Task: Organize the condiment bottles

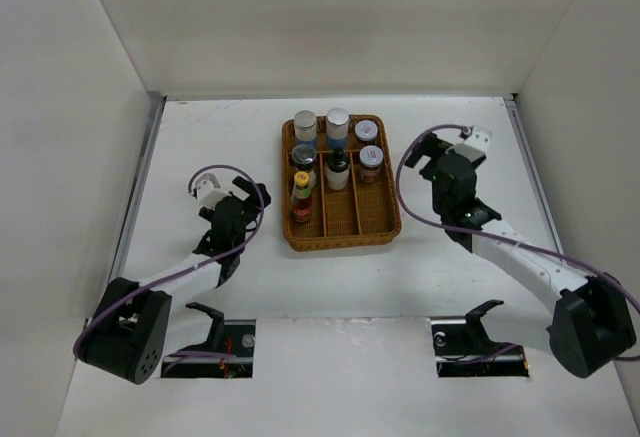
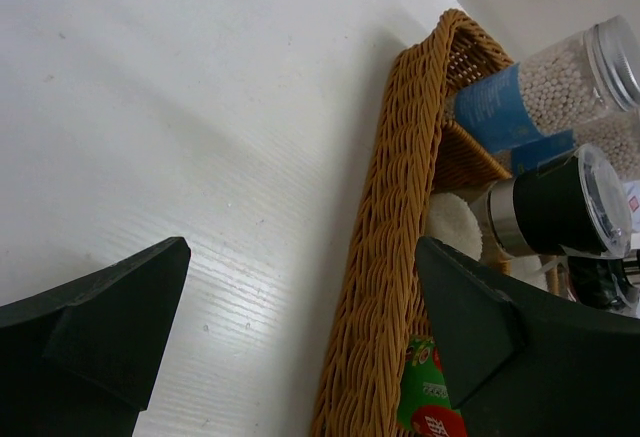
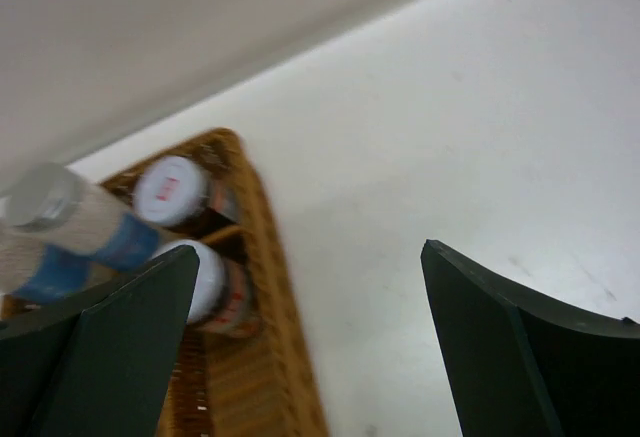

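both wide and empty, left gripper and right gripper are over bare table outside the wicker tray.

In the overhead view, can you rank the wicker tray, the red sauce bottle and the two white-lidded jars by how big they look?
Largest: the wicker tray.
Then the red sauce bottle.
Last, the rear white-lidded jar and the nearer white-lidded jar: alike, unranked.

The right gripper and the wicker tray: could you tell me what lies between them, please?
Only bare white table separates the right gripper from the wicker tray, clearest in the top view.
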`<state>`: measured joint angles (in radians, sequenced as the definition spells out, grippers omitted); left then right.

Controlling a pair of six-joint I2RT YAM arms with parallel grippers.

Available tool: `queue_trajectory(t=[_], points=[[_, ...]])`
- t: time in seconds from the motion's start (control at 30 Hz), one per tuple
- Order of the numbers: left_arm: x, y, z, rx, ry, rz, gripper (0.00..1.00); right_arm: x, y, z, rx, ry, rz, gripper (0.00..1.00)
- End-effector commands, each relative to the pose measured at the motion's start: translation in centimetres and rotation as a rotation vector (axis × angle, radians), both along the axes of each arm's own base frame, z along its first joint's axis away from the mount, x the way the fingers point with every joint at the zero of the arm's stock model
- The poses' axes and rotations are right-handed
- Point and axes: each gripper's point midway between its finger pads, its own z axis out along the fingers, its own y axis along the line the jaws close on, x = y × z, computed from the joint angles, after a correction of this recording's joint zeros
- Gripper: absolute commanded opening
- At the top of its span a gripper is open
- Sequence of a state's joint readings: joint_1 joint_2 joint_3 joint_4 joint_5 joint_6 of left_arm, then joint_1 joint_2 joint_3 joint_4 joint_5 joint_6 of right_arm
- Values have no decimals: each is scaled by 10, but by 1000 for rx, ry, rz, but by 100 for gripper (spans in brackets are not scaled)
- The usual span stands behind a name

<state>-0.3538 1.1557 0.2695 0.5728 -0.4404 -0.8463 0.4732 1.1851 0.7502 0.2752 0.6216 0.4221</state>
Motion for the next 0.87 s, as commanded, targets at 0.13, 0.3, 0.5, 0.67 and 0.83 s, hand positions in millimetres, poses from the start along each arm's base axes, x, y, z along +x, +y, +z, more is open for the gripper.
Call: queue_trajectory(t=[0.13, 0.3, 0.5, 0.67, 0.83], points=[[4, -2, 13, 18, 49, 6, 100, -21, -46, -64, 138, 58, -152, 100], [2, 0, 5, 39, 108, 7, 100, -17, -46, -86, 125, 97, -162, 100], [3, -2, -10, 63, 158, -1, 100, -20, -52, -89, 131, 88, -172, 100], [2, -5, -18, 87, 183, -10, 100, -19, -48, -85, 147, 80, -148, 100], [7, -8, -1, 112, 140, -28, 100, -17, -46, -85, 143, 83, -142, 100]])
